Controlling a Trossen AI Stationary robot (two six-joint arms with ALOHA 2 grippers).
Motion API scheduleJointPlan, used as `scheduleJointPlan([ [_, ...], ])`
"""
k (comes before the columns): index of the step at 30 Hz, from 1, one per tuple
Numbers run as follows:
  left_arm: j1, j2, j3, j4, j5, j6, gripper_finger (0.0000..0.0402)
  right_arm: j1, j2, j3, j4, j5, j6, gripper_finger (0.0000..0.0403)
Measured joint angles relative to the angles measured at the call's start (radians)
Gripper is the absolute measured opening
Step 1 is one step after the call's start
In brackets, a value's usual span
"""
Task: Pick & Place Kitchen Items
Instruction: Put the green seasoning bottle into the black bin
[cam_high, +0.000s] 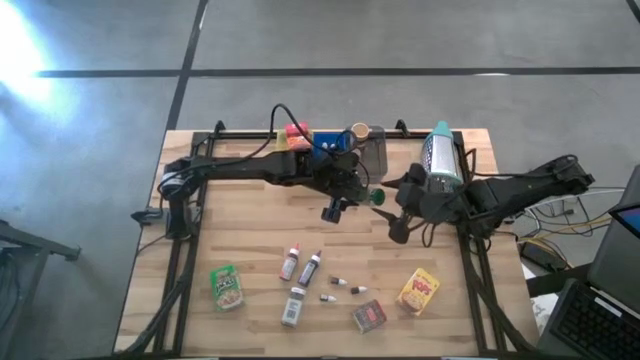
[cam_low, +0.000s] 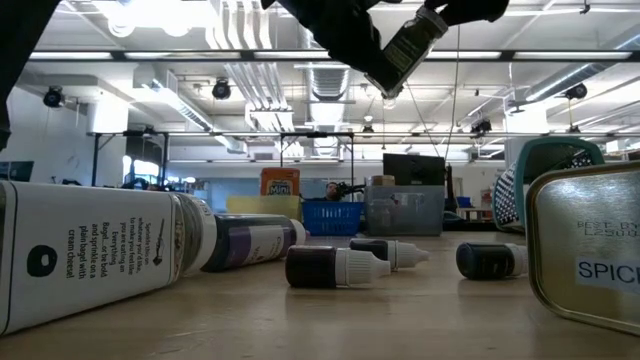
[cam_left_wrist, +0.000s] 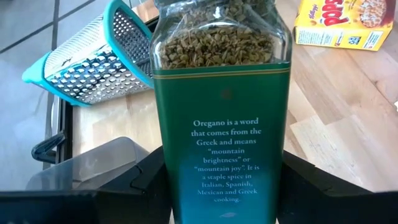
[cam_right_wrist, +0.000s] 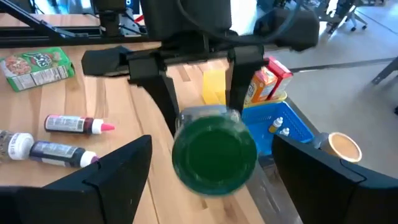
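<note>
Left jaws (cam_high: 338, 205) clamped on the oregano jar (cam_left_wrist: 221, 106), holding it up off the table (cam_high: 250, 250).

My right jaws (cam_high: 392, 215) are spread wide just off its green lid (cam_right_wrist: 214, 155), not touching. Behind the jar the blue tray (cam_right_wrist: 273, 127) has two little vials in it, orange and red boxes (cam_right_wrist: 267, 78) beside it, and a brown cup (cam_right_wrist: 344, 148) near. Further out, tubes (cam_high: 300, 265), the green box (cam_high: 227, 286) and the yellow box (cam_high: 419, 290) lie on the table's near side, with the teal grater (cam_high: 440, 155) at the back.
</note>
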Motion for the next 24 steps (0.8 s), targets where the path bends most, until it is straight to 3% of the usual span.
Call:
scheduleJointPlan([
  [8,-0.004,0.001,0.000,0.000,-0.001,0.000,0.0210,-0.015,0.086,0.067,-0.011,-0.020,-0.063,0.0302],
  [13,-0.009,0.002,0.007,-0.024,-0.001,0.000,0.0210,-0.034,0.133,0.129,-0.133,-0.036,-0.043,0.0288],
  [24,-0.011,0.002,0.017,-0.027,-0.003,0.000,0.0211,-0.056,0.165,0.174,-0.161,-0.042,-0.046,0.0256],
])
